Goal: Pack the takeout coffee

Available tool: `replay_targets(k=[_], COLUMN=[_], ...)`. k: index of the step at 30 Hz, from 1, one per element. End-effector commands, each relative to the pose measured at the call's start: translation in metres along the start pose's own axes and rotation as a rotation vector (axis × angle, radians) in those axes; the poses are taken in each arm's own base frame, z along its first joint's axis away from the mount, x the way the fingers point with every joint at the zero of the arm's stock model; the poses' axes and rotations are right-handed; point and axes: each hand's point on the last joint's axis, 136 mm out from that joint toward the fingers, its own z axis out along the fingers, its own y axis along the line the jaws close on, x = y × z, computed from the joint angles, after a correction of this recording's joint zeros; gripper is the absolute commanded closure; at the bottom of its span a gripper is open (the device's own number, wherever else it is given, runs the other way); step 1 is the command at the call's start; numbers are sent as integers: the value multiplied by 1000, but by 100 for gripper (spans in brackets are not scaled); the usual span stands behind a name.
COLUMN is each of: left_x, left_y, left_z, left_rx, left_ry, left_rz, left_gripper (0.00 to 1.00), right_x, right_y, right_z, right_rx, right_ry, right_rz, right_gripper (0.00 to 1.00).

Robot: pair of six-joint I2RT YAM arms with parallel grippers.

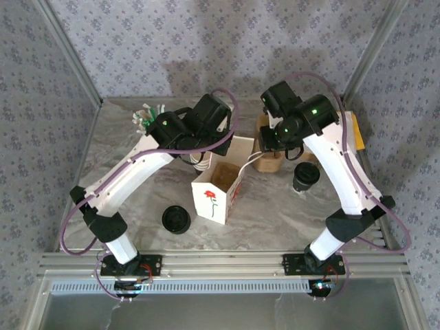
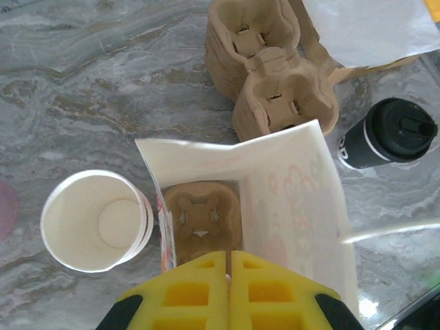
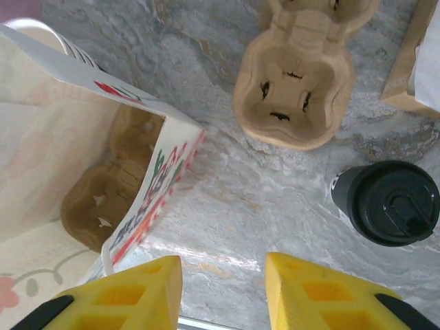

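From above, the left arm (image 1: 137, 172) hides part of the straws (image 1: 148, 115) and part of the cup stack (image 1: 201, 163). The right arm (image 1: 337, 158) covers part of the trays (image 1: 268, 152). At the left wrist, a pink thing (image 2: 5, 206) is cut off by the edge. There, the left gripper (image 2: 229, 261) hides the near wall of the bag (image 2: 289, 206). The black round thing (image 1: 177, 220) may be a lid; it is too small to tell.

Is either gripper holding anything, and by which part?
Left gripper, jaws shut, seems to pinch the white paper bag by its handle, though the contact is hidden. Right gripper, jaws open, holds nothing.
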Motion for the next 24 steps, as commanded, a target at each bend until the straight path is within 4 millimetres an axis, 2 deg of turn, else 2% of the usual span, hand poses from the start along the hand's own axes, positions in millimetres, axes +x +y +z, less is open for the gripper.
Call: replay_targets(k=[1,6,9,11,19,24], left_x=[-19,-26,-35,-33,-37,-37], left_y=[-4,-8,-9,-5,18,21], left_z=[-22,-20,-23,-16,-14,-12], left_rx=[74,147,175,163,138,146], left_ry=[-94,-117,-141,-137,-196,-204], left_rz=[-111,-236,-295,-318,-459,-511], left_gripper=[100,100,100,100,100,100], right_x=[-7,-19,-23,-23,-14,-7], right_y=[-1,3,-2,-8,-23,-28], right_z=[-18,-39,-47,-51,-57,-57], right_rx=[-12,-44,-45,-41,-45,-35], right_ry=[-33,-103,-145,-158,-173,-178], right_rz=[-9,-14,-1,22,86,118], right_gripper=[60,51,49,48,47,47])
